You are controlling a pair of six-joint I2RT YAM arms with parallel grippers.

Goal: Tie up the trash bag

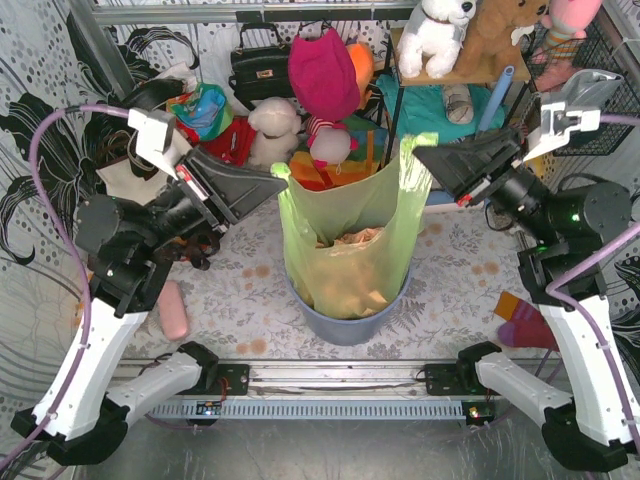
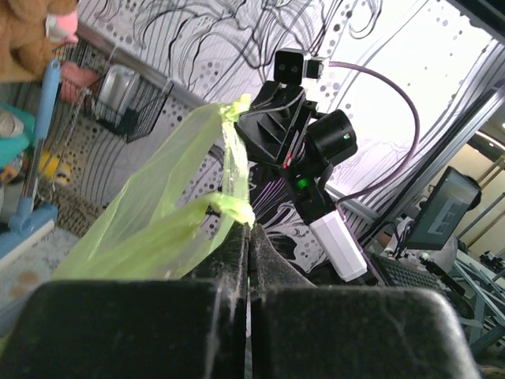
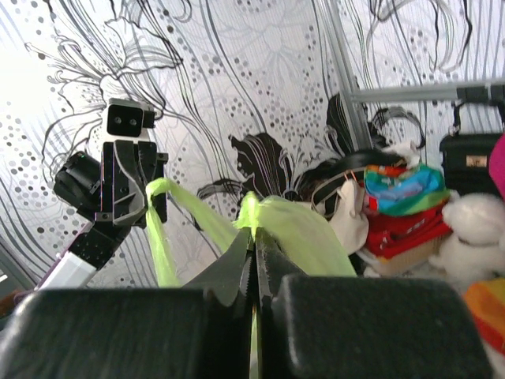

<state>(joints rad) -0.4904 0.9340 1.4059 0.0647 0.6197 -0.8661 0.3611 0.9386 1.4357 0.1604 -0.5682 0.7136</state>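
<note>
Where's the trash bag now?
Top view, centre: the trash bag sits in the blue-grey bin, gripped on either side by the left gripper and right gripper.

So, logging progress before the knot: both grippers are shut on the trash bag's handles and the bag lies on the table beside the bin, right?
One slip: the trash bag stands inside the bin, not beside it, as the top external view shows. The left gripper and right gripper are shut on its handles.
</note>
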